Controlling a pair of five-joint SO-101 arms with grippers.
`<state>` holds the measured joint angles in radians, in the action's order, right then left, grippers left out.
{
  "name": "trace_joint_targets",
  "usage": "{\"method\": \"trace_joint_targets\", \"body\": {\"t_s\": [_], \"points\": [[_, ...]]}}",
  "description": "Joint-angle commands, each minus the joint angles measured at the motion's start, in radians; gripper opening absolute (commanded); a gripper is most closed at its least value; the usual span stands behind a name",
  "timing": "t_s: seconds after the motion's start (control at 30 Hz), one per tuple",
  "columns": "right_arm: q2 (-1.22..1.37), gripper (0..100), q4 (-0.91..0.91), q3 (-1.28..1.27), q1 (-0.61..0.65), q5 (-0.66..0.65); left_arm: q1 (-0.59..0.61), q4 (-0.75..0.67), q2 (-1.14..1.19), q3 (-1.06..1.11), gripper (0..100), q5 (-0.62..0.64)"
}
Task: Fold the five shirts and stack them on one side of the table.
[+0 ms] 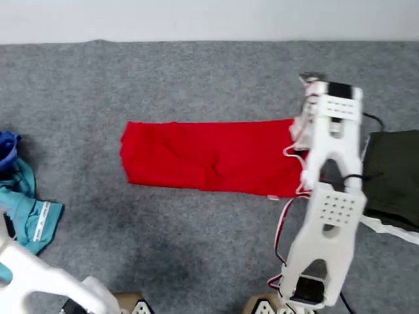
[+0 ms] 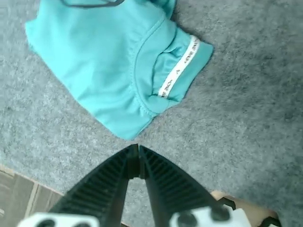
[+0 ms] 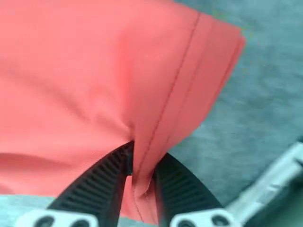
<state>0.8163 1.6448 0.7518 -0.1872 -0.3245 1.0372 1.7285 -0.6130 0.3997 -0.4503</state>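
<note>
A red shirt (image 1: 209, 157) lies folded into a long strip across the middle of the grey table. My right gripper (image 3: 140, 170) is shut on the red shirt (image 3: 85, 80) at its hemmed edge; in the high view the right arm (image 1: 327, 196) stands over the strip's right end. A teal shirt (image 2: 113, 61) lies crumpled at the table's left edge, also seen in the high view as the teal shirt (image 1: 29, 209). My left gripper (image 2: 138, 156) hangs shut and empty just short of the teal shirt's collar.
A dark green folded shirt (image 1: 393, 176) rests at the right edge on something white. A blue garment (image 1: 6, 150) sits at the far left above the teal one. The grey felt cover (image 1: 216, 78) reaches to the wall behind.
</note>
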Motion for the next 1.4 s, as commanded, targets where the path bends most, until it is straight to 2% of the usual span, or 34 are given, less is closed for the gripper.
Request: {"method": "trace_joint_targets", "body": {"t_s": [0.0, 0.13, 0.23, 0.47, 0.73, 1.07, 1.37], "points": [[-0.081, 0.9, -0.021, 0.011, -0.091, -0.091, -0.051, 0.025, -0.026, -0.004, 1, -0.002], [-0.096, 0.9, 0.005, 0.011, -0.113, -0.152, -0.083, 0.025, -0.026, -0.004, 1, 0.034], [-0.142, 0.9, 0.051, 0.011, -0.061, -0.164, -0.117, 0.025, -0.023, -0.004, 1, 0.057], [-0.282, 0.9, 0.15, 0.005, 0.186, -0.15, -0.204, 0.025, -0.026, -0.005, 1, 0.132], [-0.338, 0.9, 0.148, 0.005, 0.486, -0.061, -0.212, 0.021, -0.028, -0.004, 1, 0.149], [-0.321, 0.9, -0.008, 0.005, 0.736, -0.063, -0.209, 0.008, -0.028, 0.036, 1, 0.15], [-0.163, 0.9, -0.182, 0.009, 0.782, -0.064, -0.21, 0.009, -0.028, 0.045, 1, 0.15]]}}
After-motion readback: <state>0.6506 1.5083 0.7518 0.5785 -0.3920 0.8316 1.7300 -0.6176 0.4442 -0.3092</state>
